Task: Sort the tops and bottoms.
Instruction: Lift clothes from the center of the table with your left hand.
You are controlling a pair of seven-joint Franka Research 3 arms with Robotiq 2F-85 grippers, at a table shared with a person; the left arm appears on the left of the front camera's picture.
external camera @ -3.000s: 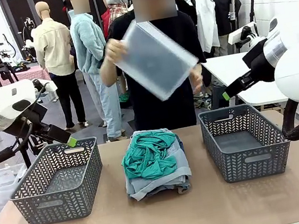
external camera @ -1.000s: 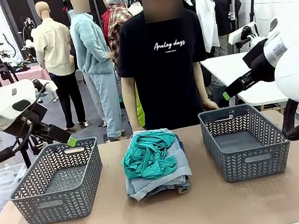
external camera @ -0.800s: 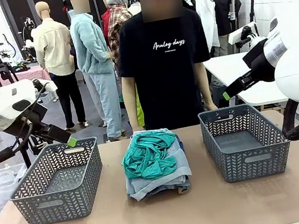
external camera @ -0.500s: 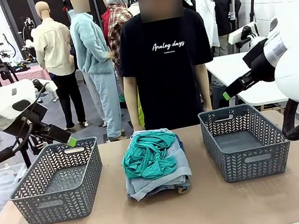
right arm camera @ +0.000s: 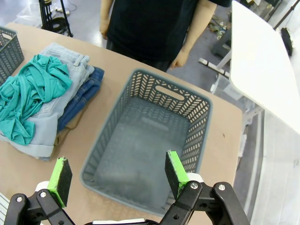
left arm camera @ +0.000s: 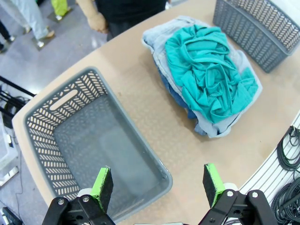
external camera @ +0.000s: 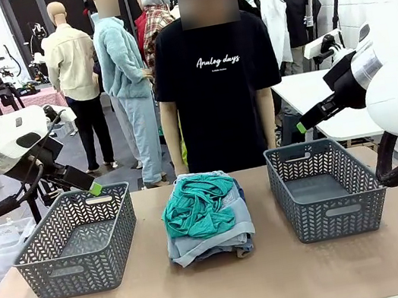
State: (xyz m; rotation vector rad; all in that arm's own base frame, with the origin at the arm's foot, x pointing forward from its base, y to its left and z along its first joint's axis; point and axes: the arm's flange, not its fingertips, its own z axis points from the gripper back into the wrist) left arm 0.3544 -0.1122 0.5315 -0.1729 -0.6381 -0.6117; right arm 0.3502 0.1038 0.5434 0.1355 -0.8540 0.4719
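My left gripper point(left arm camera: 157, 185) hangs released, jaws wide, above the near end of the left basket point(left arm camera: 37, 131). My right gripper point(right arm camera: 118, 177) is just as slack, poised over the right basket point(right arm camera: 197, 126). Between the two baskets, on the surface point(external camera: 224, 291), sits one pile. The teal-green shirt point(left arm camera: 206, 75) lies crumpled on top, with the pale light-blue shorts point(left arm camera: 157, 37) under it and the darker denim shorts point(right arm camera: 84, 93) below those. What looks like a tan edge point(right arm camera: 74, 123) shows at the bottom. A person point(external camera: 219, 99) in a black T-shirt stands at the far side, arms down.
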